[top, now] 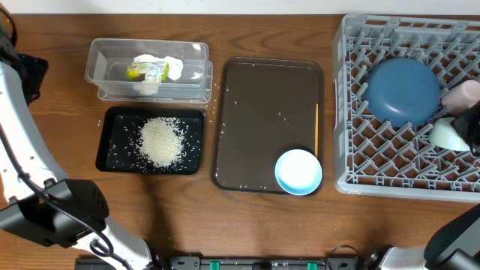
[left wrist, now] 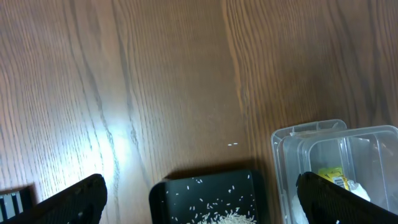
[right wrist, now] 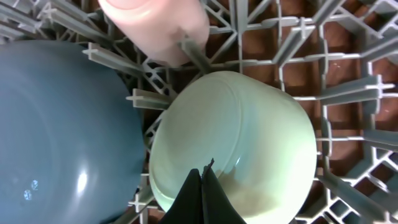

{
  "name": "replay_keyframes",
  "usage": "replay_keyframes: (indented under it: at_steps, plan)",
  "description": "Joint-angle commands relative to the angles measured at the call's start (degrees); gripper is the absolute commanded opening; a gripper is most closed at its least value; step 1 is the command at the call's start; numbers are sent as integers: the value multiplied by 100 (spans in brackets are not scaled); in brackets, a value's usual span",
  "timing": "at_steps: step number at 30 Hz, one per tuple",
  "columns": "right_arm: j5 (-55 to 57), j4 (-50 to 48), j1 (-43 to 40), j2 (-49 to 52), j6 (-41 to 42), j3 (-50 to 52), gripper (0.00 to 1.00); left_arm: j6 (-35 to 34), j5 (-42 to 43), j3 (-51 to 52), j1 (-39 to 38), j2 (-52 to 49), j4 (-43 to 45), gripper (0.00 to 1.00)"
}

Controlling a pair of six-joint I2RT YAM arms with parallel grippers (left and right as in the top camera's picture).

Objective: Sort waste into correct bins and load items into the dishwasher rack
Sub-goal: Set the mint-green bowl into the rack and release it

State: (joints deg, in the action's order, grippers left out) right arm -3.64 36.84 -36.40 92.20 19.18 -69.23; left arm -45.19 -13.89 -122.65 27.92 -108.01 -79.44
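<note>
The grey dishwasher rack (top: pixel 352 112) at the right holds the dark blue plate (top: pixel 401 90), the pink cup (top: pixel 461 94) and the mint-green bowl (top: pixel 448 133). My right gripper (top: pixel 469 124) hangs over that bowl. In the right wrist view its fingers (right wrist: pixel 202 177) are pressed together over the bowl (right wrist: pixel 249 137), with the plate (right wrist: pixel 62 130) and cup (right wrist: pixel 155 25) beside it. The light blue bowl (top: pixel 298 171) sits on the brown tray. Rice (top: pixel 161 141) lies in the black tray (top: pixel 109 154). The tissue (top: pixel 171 66) and wrapper (top: pixel 146 71) lie in the clear tub (top: pixel 101 64). My left gripper (left wrist: pixel 199 183) is open above the table's left side.
The brown serving tray (top: pixel 262 112) lies in the middle with stray rice grains on it. The left wrist view shows the black tray's corner (left wrist: pixel 161 193) and the clear tub's rim (left wrist: pixel 280 140). The left arm (top: pixel 22 157) runs along the left edge.
</note>
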Motion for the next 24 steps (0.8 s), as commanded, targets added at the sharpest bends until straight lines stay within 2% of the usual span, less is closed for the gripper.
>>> replay_keyframes:
  at_steps: [1, 7, 16, 18, 20, 24]
  plan:
    - [404, 240, 2, 22, 249, 7, 1, -13, -72, -15, 2, -35, -17, 100]
    - [981, 782, 4, -131, 955, 7, 1, -13, -72, -15, 2, -35, -17, 100]
    - [769, 918, 249, -1397, 944, 2, 1, -13, -72, -15, 2, -35, -17, 100]
    - [772, 774, 328, -1679, 942, 2, 5, -13, -72, -15, 2, -35, -17, 100]
    - [772, 581, 365, -1823, 896, 2, 9, -13, -72, -15, 2, -35, -17, 100]
    - [787, 492, 369, -1674, 883, 2, 8, -13, -72, -15, 2, -35, -17, 100]
